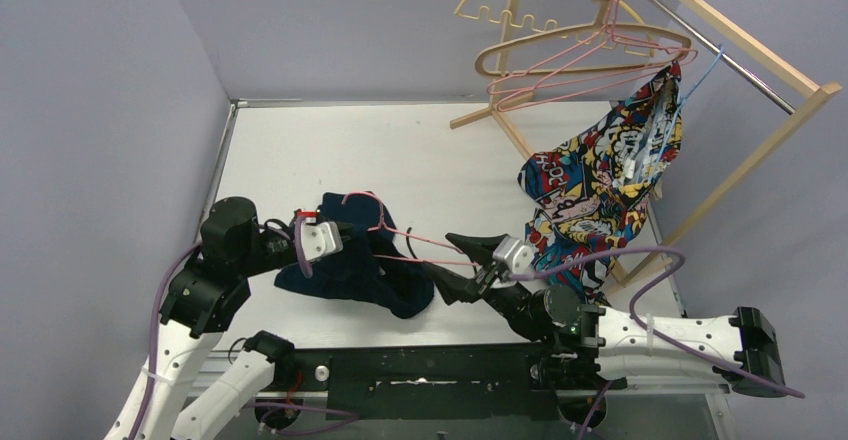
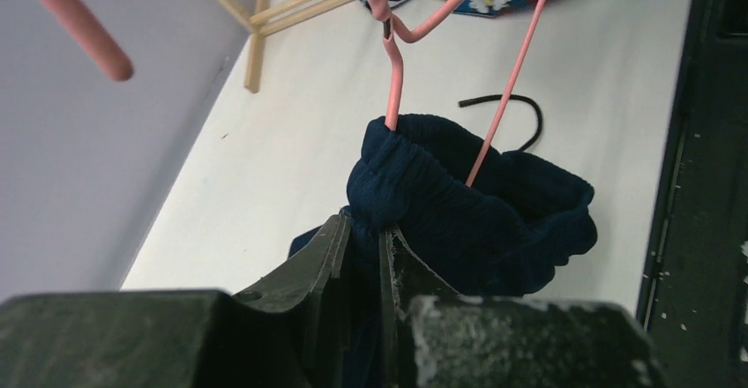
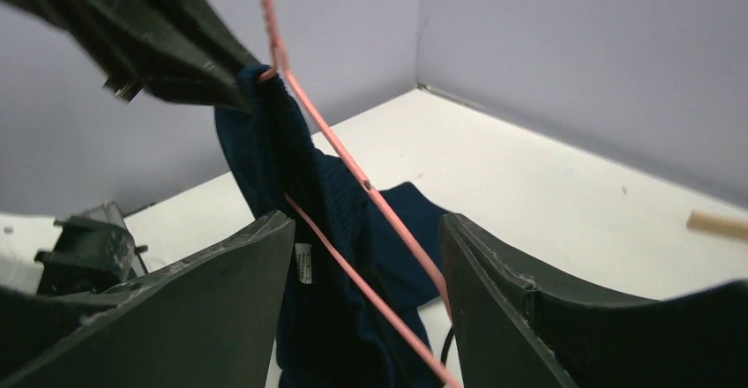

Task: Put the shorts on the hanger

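The navy shorts hang bunched above the table, lifted by their waistband, with the thin pink hanger threaded through them. My left gripper is shut on the waistband fabric, and the hanger's wire rises out of the fabric just beyond its fingertips. My right gripper stands open on the right of the shorts. The hanger's two wires run between its fingers without being clamped. The shorts' white label and black drawstring show.
A wooden rack stands at the back right with a yellow hanger, a tan hanger and more pink hangers. A comic-print garment hangs from it down to the table, close behind my right arm.
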Controlling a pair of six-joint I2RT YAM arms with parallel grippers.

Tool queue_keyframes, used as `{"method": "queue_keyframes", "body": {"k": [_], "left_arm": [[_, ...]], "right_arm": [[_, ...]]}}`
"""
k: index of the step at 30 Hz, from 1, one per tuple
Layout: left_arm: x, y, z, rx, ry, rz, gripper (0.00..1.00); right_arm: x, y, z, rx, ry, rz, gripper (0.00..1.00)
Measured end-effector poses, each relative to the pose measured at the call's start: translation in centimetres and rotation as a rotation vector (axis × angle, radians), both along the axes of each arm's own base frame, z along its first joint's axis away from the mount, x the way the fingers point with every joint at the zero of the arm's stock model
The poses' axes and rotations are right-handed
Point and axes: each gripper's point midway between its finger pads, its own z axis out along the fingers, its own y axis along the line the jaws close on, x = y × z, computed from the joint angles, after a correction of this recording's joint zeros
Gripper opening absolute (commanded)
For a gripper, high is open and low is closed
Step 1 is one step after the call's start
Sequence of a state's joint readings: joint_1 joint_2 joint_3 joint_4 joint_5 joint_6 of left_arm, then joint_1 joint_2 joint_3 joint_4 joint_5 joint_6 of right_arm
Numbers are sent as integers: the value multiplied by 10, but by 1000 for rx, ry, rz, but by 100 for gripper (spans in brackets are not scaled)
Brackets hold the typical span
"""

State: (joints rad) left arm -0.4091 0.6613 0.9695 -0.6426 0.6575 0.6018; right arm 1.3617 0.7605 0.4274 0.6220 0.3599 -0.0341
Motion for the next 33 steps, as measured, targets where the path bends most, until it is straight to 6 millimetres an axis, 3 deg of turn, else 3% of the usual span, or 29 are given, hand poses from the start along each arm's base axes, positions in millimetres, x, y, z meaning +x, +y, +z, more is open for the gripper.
{"method": "queue_keyframes", "body": {"k": [7,12,20,25,29,33], "left_arm": [[13,27,12,-87,-43,237,0],[24,45,18,-158,-57,392,0],[22,52,48,-358,-44,475,0],[14,51,68,-462,-54,458,0],[9,51,72,-517,-54,449,0],[2,51,71,-555,-50,439,0]], "right_arm": [[15,-12,32,118,281,-117,65],[23,-13,33,162,447,-195,65],[30,8,4,102,582,-280,61],[41,25,-30,66,688,-290,56],[64,27,-60,45,794,-319,53],[65,34,-66,62,847,-271,53]]}}
